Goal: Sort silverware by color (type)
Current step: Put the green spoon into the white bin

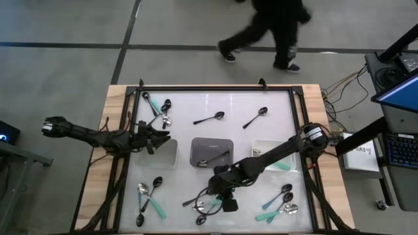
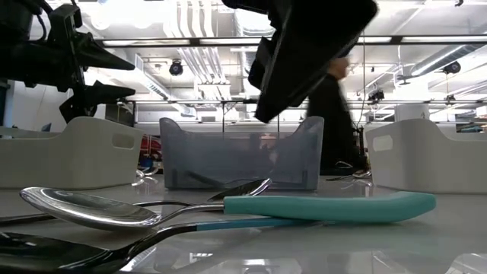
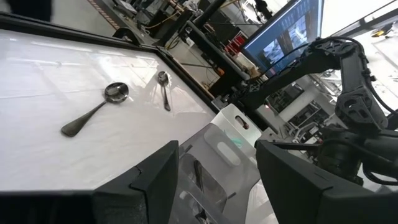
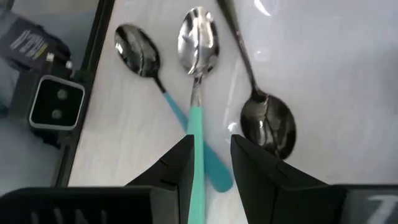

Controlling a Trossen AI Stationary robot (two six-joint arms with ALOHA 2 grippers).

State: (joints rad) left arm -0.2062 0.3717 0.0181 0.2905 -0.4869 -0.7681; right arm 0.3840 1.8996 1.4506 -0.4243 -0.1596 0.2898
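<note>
Small spoons lie in clusters on the white table. Under my right gripper (image 1: 219,194) (image 4: 211,155) at the near middle lie a silver-bowled spoon with a mint handle (image 4: 198,118), a dark-bowled spoon with a blue-green handle (image 4: 138,53) and a black spoon (image 4: 267,124). The gripper hangs above them, open, pointing steeply down; the low view shows the right gripper (image 2: 304,53) well clear of the mint handle (image 2: 327,205). My left gripper (image 1: 157,137) (image 3: 217,177) waits open and level at the left white tray (image 1: 166,155).
A grey tray (image 1: 212,151) in the middle holds a black spoon (image 1: 215,158); the right white tray (image 1: 261,149) holds mint-handled ones. More spoons lie far left (image 1: 157,108), far middle (image 1: 210,119), near left (image 1: 150,196) and near right (image 1: 281,203). A person walks beyond the table's far edge.
</note>
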